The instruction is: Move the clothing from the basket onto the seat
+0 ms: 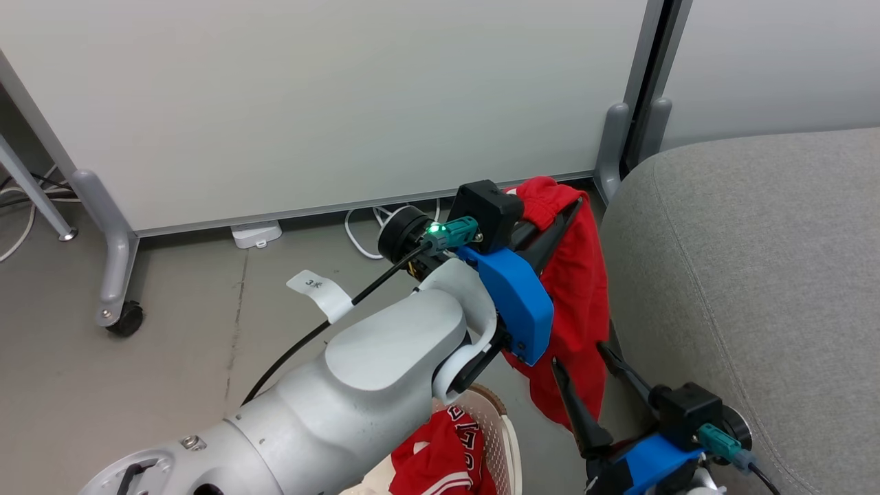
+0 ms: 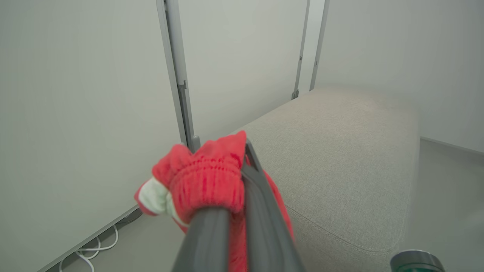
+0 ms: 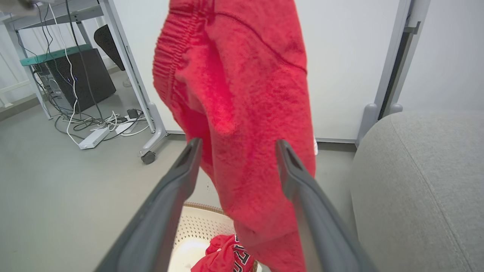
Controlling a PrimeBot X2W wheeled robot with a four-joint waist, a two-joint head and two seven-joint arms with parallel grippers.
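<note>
A red garment (image 1: 577,289) with some white on it of the clothing hangs beside the seat's edge, its elastic waistband pinched in my left gripper (image 1: 576,203), which is shut on it. In the left wrist view the waistband (image 2: 204,177) bunches around the closed gripper (image 2: 239,162), with the grey seat (image 2: 340,151) just beyond. My right gripper (image 1: 579,354) stands open below and in front of the hanging cloth (image 3: 245,94); its fingers (image 3: 177,177) frame the cloth without touching it. The basket (image 1: 507,426) sits on the floor underneath, holding a red jersey (image 1: 440,454) with lettering. The seat (image 1: 756,275) lies to the right.
White partition panels (image 1: 309,103) on castor feet (image 1: 127,317) stand behind. White cables (image 1: 361,237) and an adapter (image 1: 256,234) lie at their base. A black computer tower (image 3: 81,77) and a power strip (image 3: 92,138) with cables sit on the floor at the left.
</note>
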